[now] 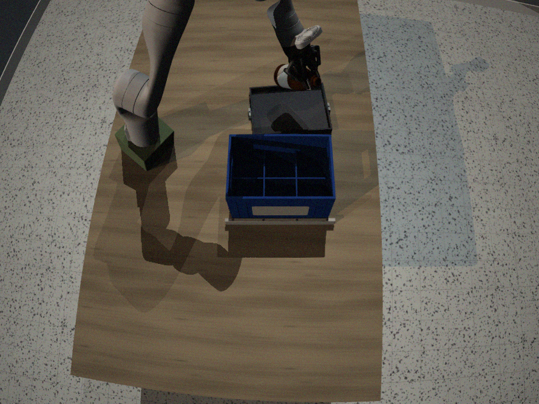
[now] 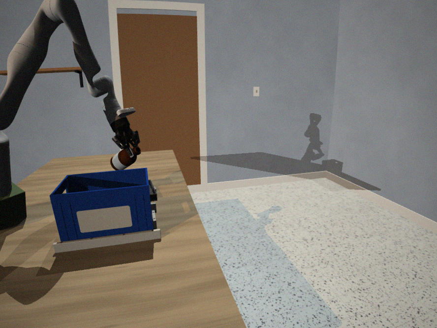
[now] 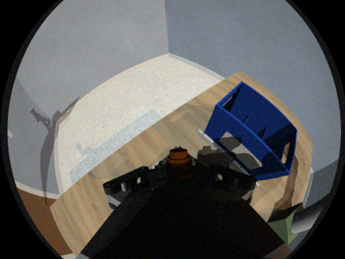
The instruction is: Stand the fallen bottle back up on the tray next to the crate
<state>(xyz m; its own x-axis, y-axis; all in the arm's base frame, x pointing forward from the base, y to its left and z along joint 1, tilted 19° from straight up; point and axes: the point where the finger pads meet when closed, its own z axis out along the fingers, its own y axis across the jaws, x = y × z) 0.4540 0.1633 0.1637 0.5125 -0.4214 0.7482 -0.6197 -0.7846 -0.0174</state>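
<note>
1. Bottle, brown, white-labelled (image 1: 284, 77) (image 2: 121, 160) (image 3: 179, 156): we are seeing it aloft, tilted, its neck end higher than its base, overlapping the tray's far rim in the top view.
2. Gripper, black (image 1: 308, 81) (image 2: 131, 150) (image 3: 179, 172): we are holding the bottle near its neck, fingers closing on it partway.
3. Tray, dark, low-walled (image 1: 305, 104) (image 2: 152, 193): we are finding it just beside the crate, its floor lying open to us from above, a shadow crossing it.
4. Crate, blue, open-topped (image 1: 243, 208) (image 2: 140, 208) (image 3: 238, 133): we are noting its high walls bordering the tray on one side; the tray's other sides are facing table.
5. Table, wood (image 1: 261, 326) (image 2: 194, 282) (image 3: 152, 144): we are seeing its long edge running nearer to the crate and tray than the opposite edge, where the green base block (image 1: 130, 150) (image 2: 17, 194) (image 3: 281, 226) is standing.
6. Strip, pale (image 1: 278, 222) (image 2: 106, 241) (image 3: 207, 138): we are seeing it running along the foot of the crate's labelled wall.
7. Top view only: we are reading the crate's six compartments and the tray's full outline.
8. Exterior view: we are reading the bottle's slant; the crate is hiding most of the tray.
9. Wrist view: we are seeing only the bottle's neck end, between the finger linkages.
</note>
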